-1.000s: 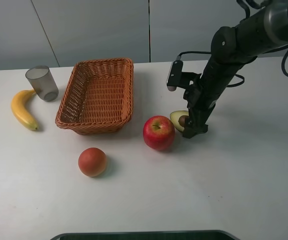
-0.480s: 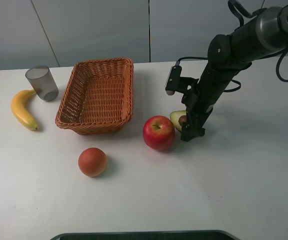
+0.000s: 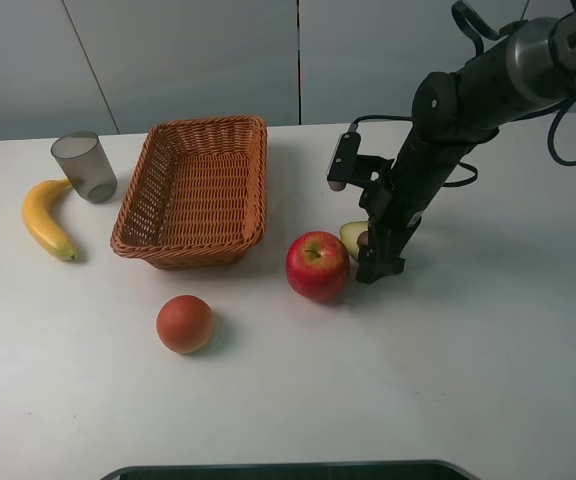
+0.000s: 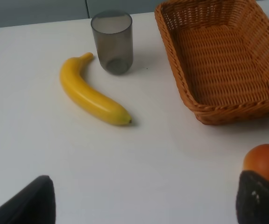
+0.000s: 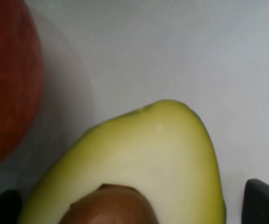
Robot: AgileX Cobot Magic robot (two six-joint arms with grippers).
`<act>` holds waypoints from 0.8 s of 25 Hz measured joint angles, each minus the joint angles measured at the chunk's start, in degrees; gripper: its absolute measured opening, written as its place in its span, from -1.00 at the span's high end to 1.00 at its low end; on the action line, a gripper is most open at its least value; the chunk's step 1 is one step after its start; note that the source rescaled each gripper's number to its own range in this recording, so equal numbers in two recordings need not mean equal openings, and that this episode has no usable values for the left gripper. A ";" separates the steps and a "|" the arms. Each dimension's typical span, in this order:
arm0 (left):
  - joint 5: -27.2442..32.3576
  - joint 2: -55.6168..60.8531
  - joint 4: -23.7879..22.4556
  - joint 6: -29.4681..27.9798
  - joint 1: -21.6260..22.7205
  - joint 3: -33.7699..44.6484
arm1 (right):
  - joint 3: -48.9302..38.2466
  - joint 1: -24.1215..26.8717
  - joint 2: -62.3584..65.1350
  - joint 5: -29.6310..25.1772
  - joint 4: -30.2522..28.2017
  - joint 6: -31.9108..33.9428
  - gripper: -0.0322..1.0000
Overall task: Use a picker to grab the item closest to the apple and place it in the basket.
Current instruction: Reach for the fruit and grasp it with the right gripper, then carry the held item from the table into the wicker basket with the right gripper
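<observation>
The right arm was bent steeply downward, with the right gripper (image 3: 375, 264) jaws spread astride the halved green avocado (image 3: 352, 235), just beside the round red apple (image 3: 317, 266) near the white bench's (image 3: 468, 380) middle. The left gripper (image 4: 144, 205) jaws were likewise spread.

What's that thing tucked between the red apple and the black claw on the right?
An avocado half, pit showing, beside the apple; the right wrist view shows it best, inside the open right gripper.

I see the halved green avocado with a brown pit (image 3: 352, 236) lying cut face up, just beside the round red apple (image 3: 317, 265), at its 2 o'clock. The oblong woven wicker basket (image 3: 140, 190) sits upright at the apple's 10 o'clock, well apart.
</observation>
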State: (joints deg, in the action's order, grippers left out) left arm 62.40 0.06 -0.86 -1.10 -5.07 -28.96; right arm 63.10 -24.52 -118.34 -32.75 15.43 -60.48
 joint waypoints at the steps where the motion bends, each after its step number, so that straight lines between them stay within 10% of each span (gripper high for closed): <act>1: 0.00 0.00 0.00 0.00 0.00 0.00 | 0.00 0.00 0.01 0.00 0.03 0.00 -0.95; 3: 0.00 0.00 0.00 0.00 0.00 0.00 | 0.00 0.00 0.01 0.00 0.15 0.00 -0.08; 4: 0.00 0.00 0.00 0.00 0.00 0.00 | 0.00 -0.03 0.01 0.00 0.17 0.00 0.80; 5: 0.00 0.00 0.00 0.00 0.00 0.00 | 0.00 -0.13 0.01 0.00 0.17 0.00 0.94; 20: 0.00 0.00 0.00 0.00 0.00 0.00 | 0.09 -0.13 0.01 -0.12 0.07 0.00 0.89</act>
State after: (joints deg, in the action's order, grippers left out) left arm 62.40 0.06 -0.86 -1.10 -5.07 -28.96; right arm 63.19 -24.65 -118.33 -32.87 15.50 -60.48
